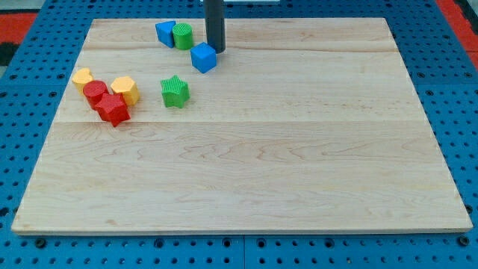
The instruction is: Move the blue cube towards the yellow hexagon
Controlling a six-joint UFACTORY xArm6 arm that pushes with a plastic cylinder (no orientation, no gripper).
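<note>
The blue cube (203, 57) lies near the view's top, left of centre. My tip (216, 51) stands just to its upper right, touching or nearly touching it. The yellow hexagon (125, 90) lies at the view's left, down and to the left of the cube, with the green star (175, 91) between them, slightly lower. The rod comes down from the view's top edge.
A second blue block (165, 33) and a green cylinder (183, 35) sit side by side left of the rod. Another yellow block (82, 78), a red cylinder (95, 93) and a red star (113, 110) cluster by the yellow hexagon. The wooden board (246, 172) lies on a blue pegboard.
</note>
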